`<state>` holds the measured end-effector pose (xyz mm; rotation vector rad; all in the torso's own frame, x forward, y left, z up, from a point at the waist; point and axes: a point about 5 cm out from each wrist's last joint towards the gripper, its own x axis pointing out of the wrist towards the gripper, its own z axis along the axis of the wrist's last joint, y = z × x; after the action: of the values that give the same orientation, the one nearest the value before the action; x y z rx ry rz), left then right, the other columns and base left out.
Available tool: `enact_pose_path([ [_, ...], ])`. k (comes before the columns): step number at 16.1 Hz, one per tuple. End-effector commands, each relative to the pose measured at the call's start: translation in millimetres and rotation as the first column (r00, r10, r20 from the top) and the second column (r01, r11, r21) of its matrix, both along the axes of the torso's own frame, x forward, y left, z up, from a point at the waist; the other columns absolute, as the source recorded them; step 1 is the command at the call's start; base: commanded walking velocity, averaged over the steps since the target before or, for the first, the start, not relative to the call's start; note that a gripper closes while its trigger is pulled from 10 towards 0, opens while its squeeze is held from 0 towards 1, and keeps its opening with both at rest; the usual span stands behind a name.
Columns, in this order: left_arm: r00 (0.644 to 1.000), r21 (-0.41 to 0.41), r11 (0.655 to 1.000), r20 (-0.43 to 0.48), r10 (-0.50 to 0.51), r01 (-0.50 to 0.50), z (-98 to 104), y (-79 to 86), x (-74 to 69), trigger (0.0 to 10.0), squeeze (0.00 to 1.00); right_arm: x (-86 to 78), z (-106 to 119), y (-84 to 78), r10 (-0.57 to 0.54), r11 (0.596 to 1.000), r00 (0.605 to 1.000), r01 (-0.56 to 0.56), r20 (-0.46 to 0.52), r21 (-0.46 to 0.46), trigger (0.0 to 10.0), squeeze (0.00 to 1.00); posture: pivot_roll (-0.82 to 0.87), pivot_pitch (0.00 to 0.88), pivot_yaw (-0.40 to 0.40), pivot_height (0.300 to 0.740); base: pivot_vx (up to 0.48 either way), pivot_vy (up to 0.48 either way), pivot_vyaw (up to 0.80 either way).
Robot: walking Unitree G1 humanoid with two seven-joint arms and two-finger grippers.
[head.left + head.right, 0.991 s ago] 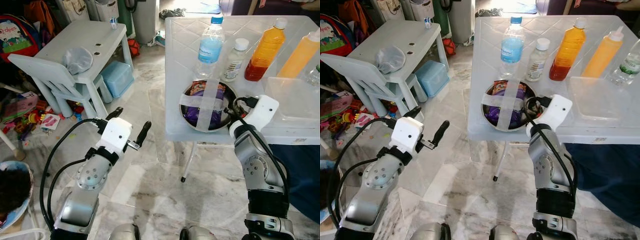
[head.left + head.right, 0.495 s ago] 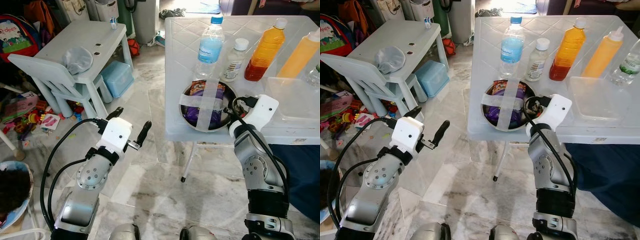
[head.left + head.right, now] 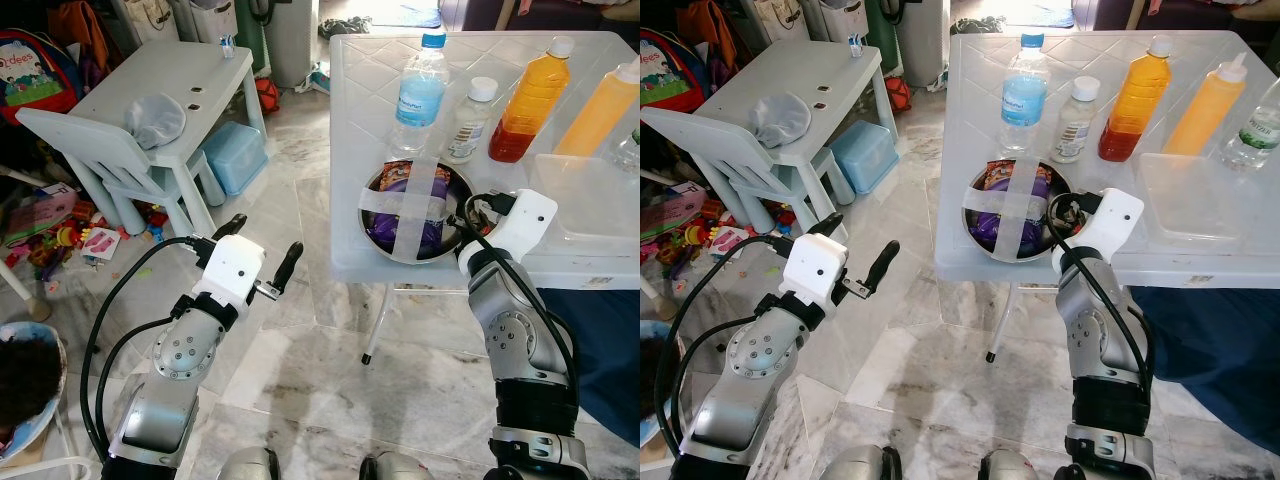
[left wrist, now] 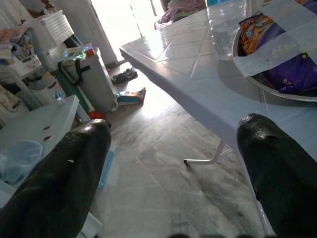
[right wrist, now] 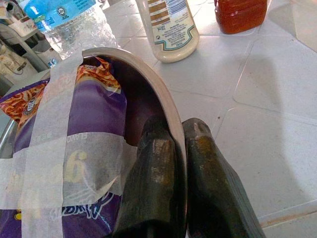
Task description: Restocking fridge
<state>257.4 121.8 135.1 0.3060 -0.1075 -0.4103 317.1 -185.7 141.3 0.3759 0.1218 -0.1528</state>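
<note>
A metal bowl (image 3: 371, 193) stands near the front edge of the white table (image 3: 360, 70). It holds a purple and orange snack bag (image 5: 74, 148), strapped in with crossed white tape (image 3: 412, 205). My right gripper (image 5: 178, 130) is shut on the bowl's right rim (image 5: 161, 87), one finger inside and one outside. Over the floor left of the table, higher than its top, my left gripper (image 3: 262, 246) is open with nothing between its fingers (image 4: 74, 168).
Behind the bowl stand a water bottle (image 3: 418, 90), a small white-capped bottle (image 3: 469, 120), an orange juice bottle (image 3: 530, 100) and a yellow squeeze bottle (image 3: 602, 105). A clear lidded box (image 3: 580, 200) lies right of the bowl. A child's table (image 3: 160, 80), chair (image 3: 85, 140), blue box (image 3: 235, 155) and toys (image 3: 60, 235) crowd the left.
</note>
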Motion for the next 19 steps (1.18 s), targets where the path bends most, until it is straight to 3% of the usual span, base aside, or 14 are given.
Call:
enact_pose_path([
  [1,1.0,0.005,1.0,0.001,0.007,-0.007,-0.5,1.6,0.7,10.0,0.0,-1.8,-1.5,-1.4,-0.004,1.0,1.0,0.003,-0.01,-0.021,10.0,0.0,0.01,0.077,0.035,0.74,0.0,0.0,0.0],
  [15,1.0,0.005,1.0,0.001,0.007,-0.007,-0.5,1.6,0.7,10.0,0.0,-1.8,-1.5,-1.4,-0.004,1.0,1.0,0.003,-0.01,-0.021,10.0,0.0,0.01,0.077,0.035,0.74,0.0,0.0,0.0],
  [16,0.986,-0.086,0.982,-0.01,0.169,-0.17,-1.1,19.6,3.6,10.0,0.0,-6.5,-2.1,11.6,0.05,0.986,0.998,-0.043,0.04,-0.161,10.0,0.0,0.05,0.027,-0.029,0.74,0.0,0.0,0.0],
  [17,0.915,-0.197,0.893,-0.072,0.398,-0.404,-8.0,47.7,0.1,10.0,0.0,-16.7,-11.3,33.1,0.149,0.952,0.988,-0.133,0.037,-0.274,10.0,0.0,0.05,0.029,-0.029,0.74,0.0,0.0,0.0],
  [19,0.911,-0.194,0.89,-0.079,0.405,-0.412,-9.1,48.4,-0.3,10.0,0.0,-19.2,-11.8,29.2,0.16,0.959,0.986,-0.146,0.037,-0.242,10.0,0.0,0.05,0.031,-0.029,0.74,0.0,0.0,0.0],
])
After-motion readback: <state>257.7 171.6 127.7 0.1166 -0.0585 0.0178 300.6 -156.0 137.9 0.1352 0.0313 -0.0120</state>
